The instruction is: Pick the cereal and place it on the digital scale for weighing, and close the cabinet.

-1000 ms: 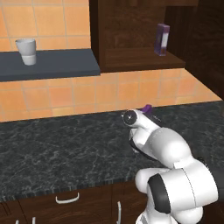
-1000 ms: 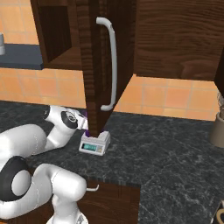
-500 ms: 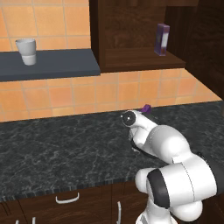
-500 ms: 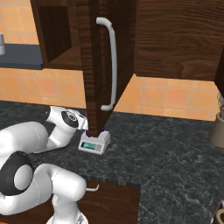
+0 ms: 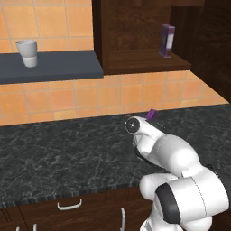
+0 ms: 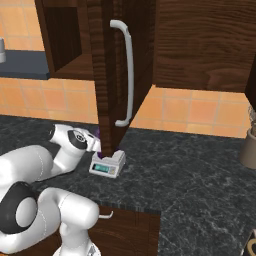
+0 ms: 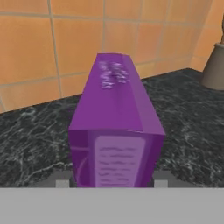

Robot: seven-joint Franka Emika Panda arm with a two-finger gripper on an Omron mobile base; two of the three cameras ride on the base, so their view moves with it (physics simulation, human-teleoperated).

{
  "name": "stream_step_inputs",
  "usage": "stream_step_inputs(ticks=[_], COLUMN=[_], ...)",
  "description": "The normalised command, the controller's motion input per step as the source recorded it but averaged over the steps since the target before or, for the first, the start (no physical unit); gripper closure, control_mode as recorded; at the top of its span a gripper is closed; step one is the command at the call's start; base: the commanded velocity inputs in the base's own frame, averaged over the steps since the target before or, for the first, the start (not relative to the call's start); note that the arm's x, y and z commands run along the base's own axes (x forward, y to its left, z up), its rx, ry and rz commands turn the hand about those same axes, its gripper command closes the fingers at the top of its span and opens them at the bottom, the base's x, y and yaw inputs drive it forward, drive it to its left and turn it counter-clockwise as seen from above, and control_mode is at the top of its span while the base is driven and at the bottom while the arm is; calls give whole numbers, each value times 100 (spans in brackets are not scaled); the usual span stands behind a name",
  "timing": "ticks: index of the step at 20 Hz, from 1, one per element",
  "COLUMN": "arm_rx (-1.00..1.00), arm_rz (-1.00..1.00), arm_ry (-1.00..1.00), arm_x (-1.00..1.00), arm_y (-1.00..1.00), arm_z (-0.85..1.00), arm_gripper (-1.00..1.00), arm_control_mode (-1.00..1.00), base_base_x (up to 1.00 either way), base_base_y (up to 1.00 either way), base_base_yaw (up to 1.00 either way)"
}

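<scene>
The cereal (image 7: 116, 127), a slim, smooth, deep-purple box with sharp edges and faint pale print, is standing upright close in front of the camera on the hand. In the right base view a sliver of it is showing just above the digital scale (image 6: 107, 165), a low, square, light-grey block with a teal display strip, which is sitting on the black, white-veined stone desk (image 5: 67, 153). The hand (image 6: 94, 145) is reaching in right beside the box. Whether its fingers are gripping the box or standing apart from it I cannot tell.

The cabinet (image 5: 135, 36), dark-brown grained wood, is hanging open, its door (image 6: 107, 75) carrying a long, rounded silver bar handle (image 6: 127, 75). Inside, a purple box with a pale face (image 5: 167, 40) is standing on its wooden floor. A white cup (image 5: 27, 53) is resting on a flat slate-blue shelf (image 5: 49, 67).
</scene>
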Motion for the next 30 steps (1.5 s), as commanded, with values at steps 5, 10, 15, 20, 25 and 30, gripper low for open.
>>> stream_step_inputs(ticks=[5,10,15,20,25,30], arm_rx=[0,-1,-2,-4,0,3], arm_rz=[0,0,0,0,0,0], arm_ry=[-3,-6,-18,-30,-29,-11], arm_x=[-6,-15,-41,-69,-85,-100], arm_y=[0,6,16,20,7,-8], arm_z=[0,0,12,53,83,99], arm_gripper=[-100,-100,-100,-100,-100,-100], arm_control_mode=[-100,-100,-100,-100,-100,-100], base_base_x=[0,0,0,0,0,0], base_base_y=[0,0,0,0,0,0], base_base_yaw=[0,0,0,0,0,0])
